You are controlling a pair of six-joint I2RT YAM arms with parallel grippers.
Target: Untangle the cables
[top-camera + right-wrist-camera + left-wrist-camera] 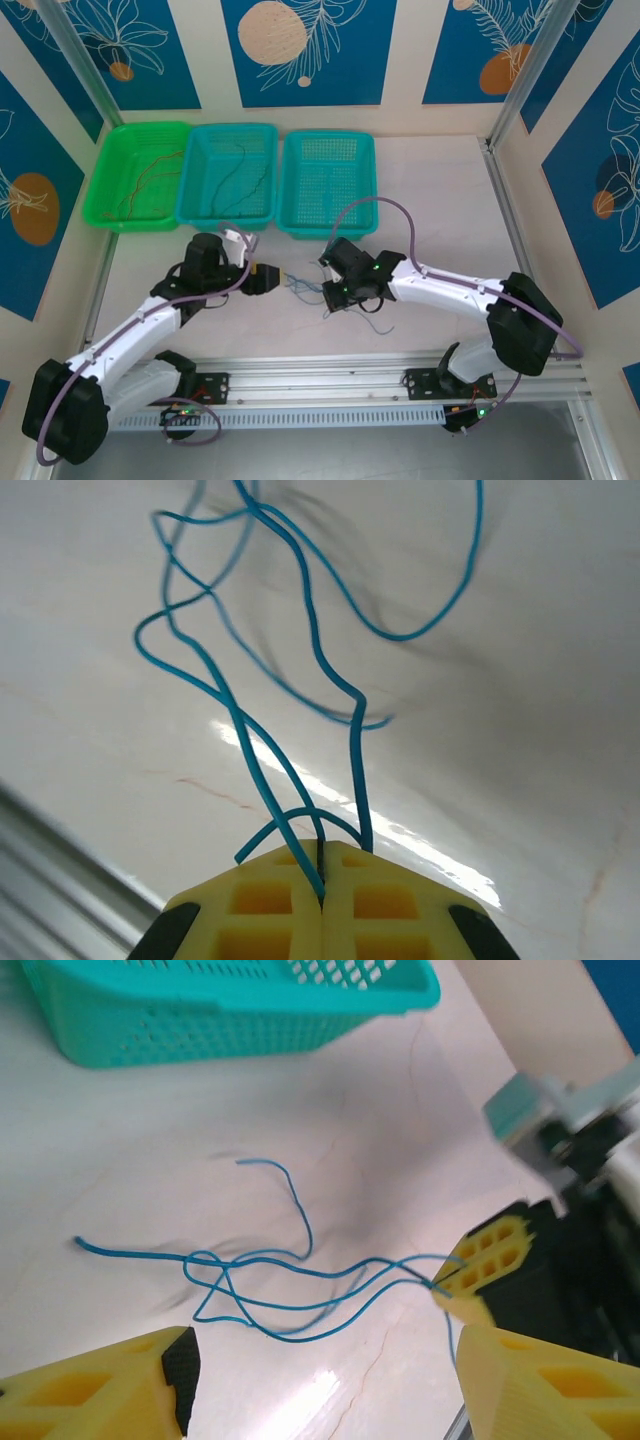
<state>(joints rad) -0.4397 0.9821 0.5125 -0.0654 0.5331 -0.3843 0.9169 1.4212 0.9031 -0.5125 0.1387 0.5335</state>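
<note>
Between the two grippers, on the table [430,200], the blue cables [303,287] lie in a loose tangle. At one end the right gripper [322,878] is clenched on several strands, which run out from its closed yellow tips. Opposite, the left gripper [320,1380] has its fingers [150,1385] spread apart and grasps nothing. The tangle lies just ahead of them, untouched.

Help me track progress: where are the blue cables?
Top view: the blue cables are mid-table between the left gripper and the right gripper, which pinches them.
</note>
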